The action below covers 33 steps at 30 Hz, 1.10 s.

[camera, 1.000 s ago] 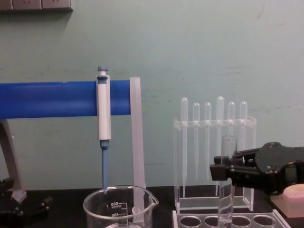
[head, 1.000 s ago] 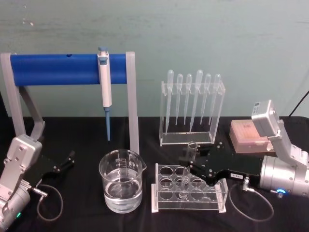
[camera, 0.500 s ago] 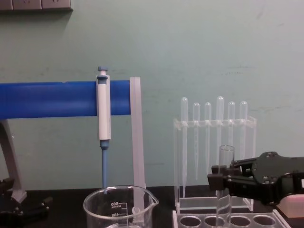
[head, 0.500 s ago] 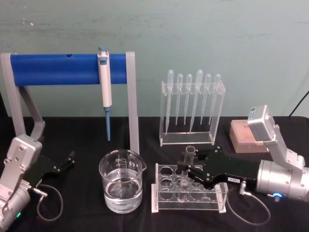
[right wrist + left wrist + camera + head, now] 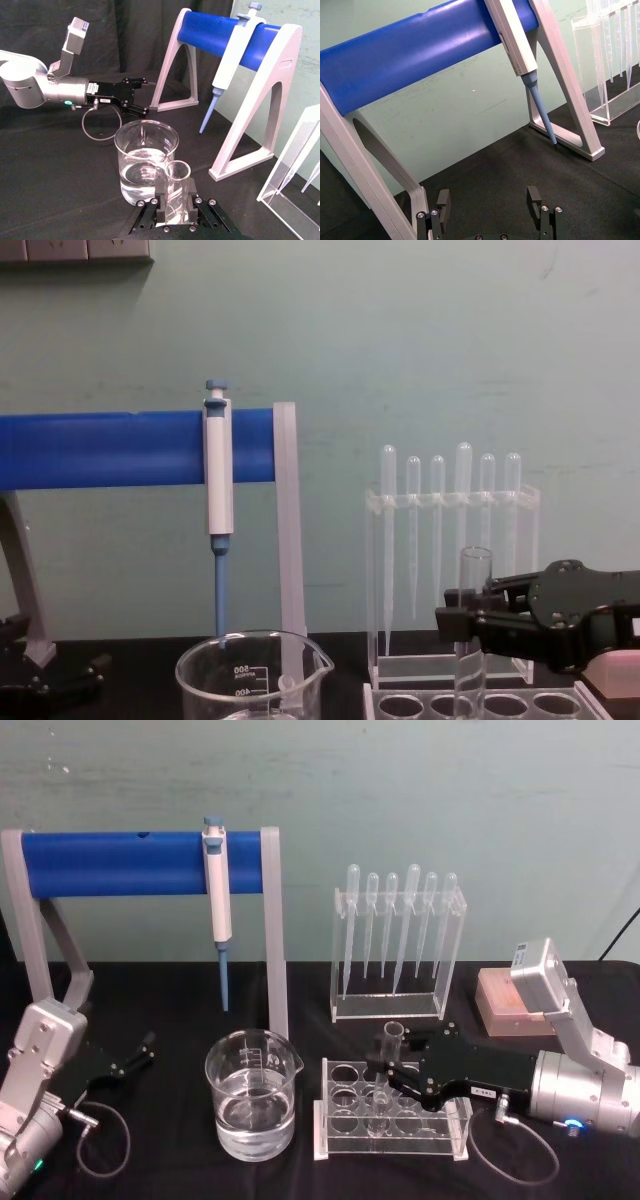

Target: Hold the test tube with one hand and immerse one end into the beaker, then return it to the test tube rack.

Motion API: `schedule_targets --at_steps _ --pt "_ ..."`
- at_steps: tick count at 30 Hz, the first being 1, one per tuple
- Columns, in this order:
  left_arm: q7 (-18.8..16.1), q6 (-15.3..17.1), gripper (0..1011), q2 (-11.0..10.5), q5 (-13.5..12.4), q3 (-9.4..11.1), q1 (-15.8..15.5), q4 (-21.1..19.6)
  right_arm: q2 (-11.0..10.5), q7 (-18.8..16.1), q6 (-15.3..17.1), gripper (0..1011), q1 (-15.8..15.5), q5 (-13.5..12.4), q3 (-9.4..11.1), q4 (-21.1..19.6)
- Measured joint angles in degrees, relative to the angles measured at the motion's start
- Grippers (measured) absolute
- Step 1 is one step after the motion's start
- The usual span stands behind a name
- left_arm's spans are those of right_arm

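Black cloth covers the table where the right gripper (image 5: 392, 1072) clamps the upright test tube (image 5: 388, 1055) standing in the clear rack (image 5: 392, 1140) just right of the water-filled beaker (image 5: 252, 1105), while the left gripper (image 5: 148, 1048) rests open, left of the beaker.

The chest view cut off the beaker (image 5: 252, 677) below its upper rim, so its water level and base went unseen there, and it cropped the clear rack (image 5: 480, 703) to its top plate. The lower end of the test tube (image 5: 472, 620) dropped out of that picture's bottom edge. In the head view the tube's middle sat behind the right gripper (image 5: 392, 1063), and its bottom was too faint inside the rack to tell whether it touched. The right wrist view hid the tube's lower length behind the jaws. The left gripper (image 5: 490, 202) was cropped at the left wrist view's bottom edge.
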<state>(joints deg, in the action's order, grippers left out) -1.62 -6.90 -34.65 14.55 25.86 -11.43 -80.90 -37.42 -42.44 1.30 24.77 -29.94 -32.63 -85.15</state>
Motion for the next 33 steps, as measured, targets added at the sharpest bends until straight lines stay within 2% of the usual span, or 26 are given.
schedule_targets --at_steps 3,6,7,12,13,14,15,19,20,23,24,30,31,33 --pt "0.0 0.0 1000 0.0 0.0 0.0 0.0 0.0 -0.02 -0.01 0.0 301 0.01 -0.06 0.0 -0.01" --pt "0.0 0.0 1000 0.0 0.0 0.0 0.0 0.0 -0.03 -0.02 0.0 422 0.03 -0.1 0.0 -0.02" --pt "0.0 0.0 1000 0.0 0.0 0.0 0.0 0.0 -0.03 -0.02 0.0 422 0.03 -0.1 0.0 -0.02" --pt "0.0 0.0 1000 0.0 0.0 0.0 0.0 0.0 -0.05 -0.03 0.02 585 0.03 -0.13 0.0 -0.02" --pt "0.0 0.0 1000 0.0 0.0 0.0 0.0 0.0 -0.05 -0.03 0.03 646 0.03 -0.14 0.0 -0.02" --pt "0.0 0.0 1000 0.0 0.0 0.0 0.0 0.0 -0.05 -0.03 0.03 658 0.03 -0.14 0.0 -0.01" --pt "0.0 0.0 1000 0.0 0.0 0.0 0.0 0.0 -0.04 -0.04 0.03 726 0.03 -0.14 0.0 -0.02" --pt "0.0 0.0 1000 0.0 0.0 0.0 0.0 0.0 -0.05 -0.04 0.04 796 0.03 -0.16 0.0 -0.02" --pt "0.0 0.0 1000 0.0 0.0 0.0 0.0 0.0 -0.05 -0.04 0.05 851 0.03 -0.16 0.01 -0.01" --pt "0.0 0.0 1000 0.0 0.0 0.0 0.0 0.0 -0.05 -0.04 0.06 908 0.03 -0.17 0.0 -0.01" --pt "0.0 0.0 1000 0.0 0.0 0.0 0.0 0.0 -0.05 -0.04 0.07 954 0.03 -0.18 0.0 -0.02" --pt "0.0 0.0 1000 0.0 0.0 0.0 0.0 0.0 -0.12 1.3 -0.69 1002 -1.09 -0.16 1.09 -0.98" --pt "0.0 0.0 1000 0.0 0.0 0.0 0.0 0.0 -0.02 2.68 -2.2 1002 -2.5 -0.07 2.77 -2.19" --pt "0.0 0.0 1000 0.0 0.0 0.0 0.0 0.0 0.06 2.78 -2.54 1002 -2.72 -0.05 3.07 -2.52"
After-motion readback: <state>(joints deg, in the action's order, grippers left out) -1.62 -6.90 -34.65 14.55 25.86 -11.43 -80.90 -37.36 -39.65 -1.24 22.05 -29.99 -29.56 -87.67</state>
